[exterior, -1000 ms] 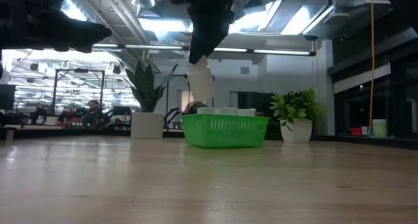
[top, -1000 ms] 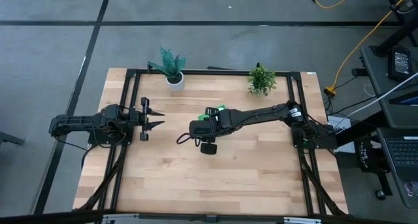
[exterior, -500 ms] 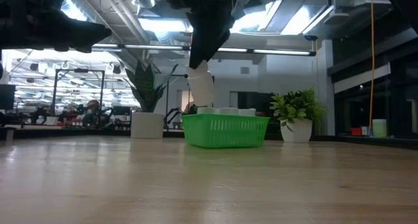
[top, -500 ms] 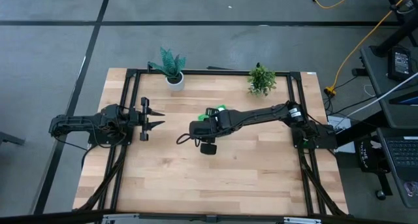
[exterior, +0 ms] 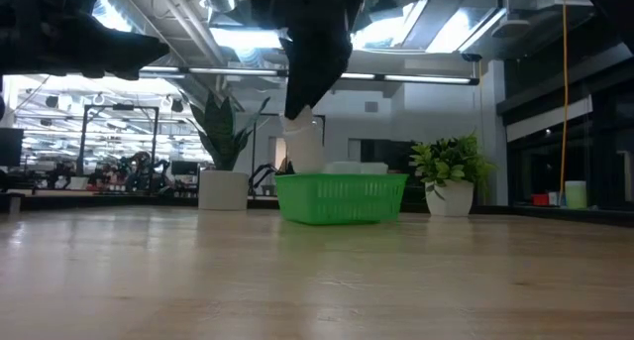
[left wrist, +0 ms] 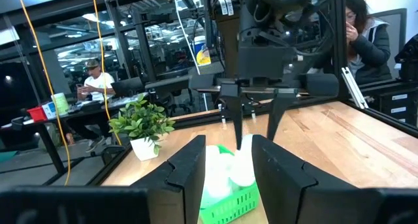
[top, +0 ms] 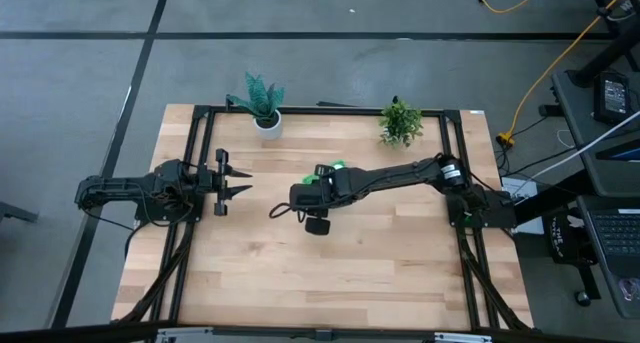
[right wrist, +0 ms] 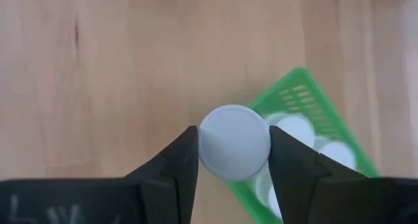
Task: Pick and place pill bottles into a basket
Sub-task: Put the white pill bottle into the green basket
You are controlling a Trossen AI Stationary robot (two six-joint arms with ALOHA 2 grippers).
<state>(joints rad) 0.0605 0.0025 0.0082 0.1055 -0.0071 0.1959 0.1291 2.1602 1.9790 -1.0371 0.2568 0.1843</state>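
My right gripper [right wrist: 234, 142] is shut on a white pill bottle [exterior: 303, 142] and holds it over the left end of the green basket [exterior: 342, 199], which stands at the table's middle toward the far edge. The bottle's lower end is at the basket's rim. Other white bottles [right wrist: 297, 129] stand inside the basket. In the high view the right arm [top: 305, 195] covers most of the basket [top: 336, 166]. My left gripper [top: 240, 182] is open and empty above the table's left side, pointing toward the basket [left wrist: 228, 198]. My right gripper pinches the bottle by the sides of its round cap [right wrist: 204, 145] between its two fingers. The fingers come from above, pointing down. The bottle hangs upright below the fingers [exterior: 315, 72], its bottom at the basket's rim; whether it rests on anything is hidden by the basket wall.
A snake plant in a white pot [top: 262, 108] and a small leafy plant [top: 400, 121] stand along the far edge. Bare wooden table lies toward the near edge. People sit in the room beyond the table [left wrist: 359, 21].
My right gripper has gone down with the bottle, still shut on it. The bottle has stayed upright and its lower end has come down to the rim at the basket's left end.
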